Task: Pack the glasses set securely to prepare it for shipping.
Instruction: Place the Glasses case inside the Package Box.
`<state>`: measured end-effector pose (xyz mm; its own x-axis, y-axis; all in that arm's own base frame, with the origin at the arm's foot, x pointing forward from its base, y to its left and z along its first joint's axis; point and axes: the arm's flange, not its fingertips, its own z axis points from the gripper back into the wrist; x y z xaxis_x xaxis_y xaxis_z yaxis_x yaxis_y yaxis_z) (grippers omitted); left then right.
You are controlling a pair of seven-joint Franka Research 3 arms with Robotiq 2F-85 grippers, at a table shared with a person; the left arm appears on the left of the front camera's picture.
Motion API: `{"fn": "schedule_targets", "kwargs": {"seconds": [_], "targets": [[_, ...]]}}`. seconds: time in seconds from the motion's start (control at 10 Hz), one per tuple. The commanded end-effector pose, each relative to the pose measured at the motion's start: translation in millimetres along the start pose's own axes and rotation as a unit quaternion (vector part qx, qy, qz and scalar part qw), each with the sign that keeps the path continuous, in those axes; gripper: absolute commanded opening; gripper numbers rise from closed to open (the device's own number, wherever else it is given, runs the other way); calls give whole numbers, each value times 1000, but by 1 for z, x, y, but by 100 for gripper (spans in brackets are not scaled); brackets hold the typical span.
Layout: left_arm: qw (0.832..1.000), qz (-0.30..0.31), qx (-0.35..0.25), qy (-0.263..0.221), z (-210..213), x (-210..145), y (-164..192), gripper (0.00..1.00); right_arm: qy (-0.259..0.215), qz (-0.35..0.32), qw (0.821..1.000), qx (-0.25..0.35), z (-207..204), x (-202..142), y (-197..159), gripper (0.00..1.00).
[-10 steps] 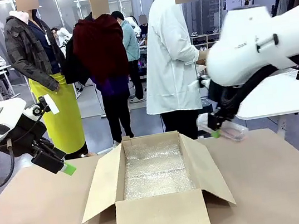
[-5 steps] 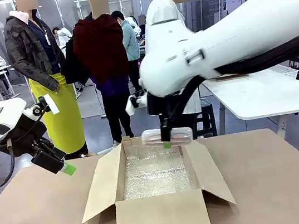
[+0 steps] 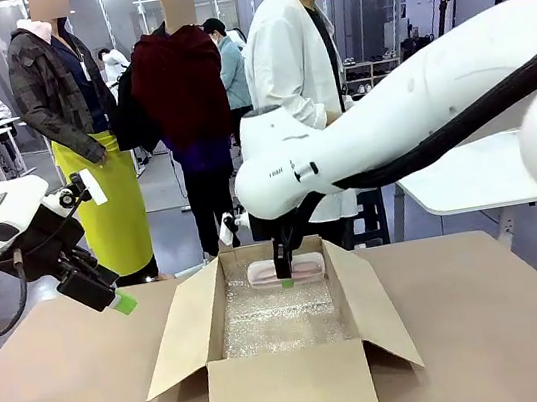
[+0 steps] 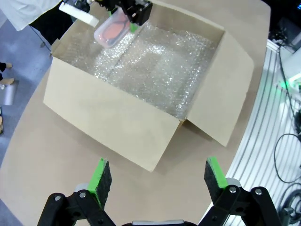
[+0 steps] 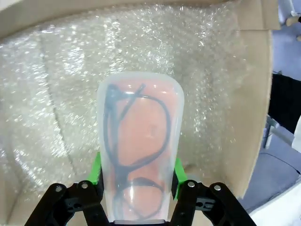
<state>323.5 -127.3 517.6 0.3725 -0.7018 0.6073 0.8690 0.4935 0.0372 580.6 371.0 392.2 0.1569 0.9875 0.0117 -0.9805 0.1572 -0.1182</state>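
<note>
We are gripping the pink case [image 3: 304, 268] in our right gripper [image 3: 285, 279], low over the far end of the box [image 3: 287, 390], so it lands on the bubble wrap [image 3: 277, 326]. Our left gripper [image 4: 153, 174] is hanging open off to the side, clear of the box.

Box [image 3: 288, 395] floor under bubble wrap [image 3: 276, 319]; pink case [image 5: 139, 141] near end past the bottom edge

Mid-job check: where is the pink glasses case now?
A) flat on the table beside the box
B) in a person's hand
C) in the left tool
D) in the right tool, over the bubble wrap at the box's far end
D: the right tool is shut on the pink case over the bubble wrap near the far wall of the box; the left tool stands open, empty.
</note>
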Motion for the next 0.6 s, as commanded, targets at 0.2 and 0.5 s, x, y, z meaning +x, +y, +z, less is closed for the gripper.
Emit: {"fn": "schedule_targets", "kwargs": {"seconds": [0.2,0.5], "targets": [[1000,-5,-4,-10,1,0,2,100,-18,-5,1000,-6,-42,3,-17,50],[1000,-5,-4,-10,1,0,2,100,-24,-15,1000,12,-55,5,-24,50]]}}
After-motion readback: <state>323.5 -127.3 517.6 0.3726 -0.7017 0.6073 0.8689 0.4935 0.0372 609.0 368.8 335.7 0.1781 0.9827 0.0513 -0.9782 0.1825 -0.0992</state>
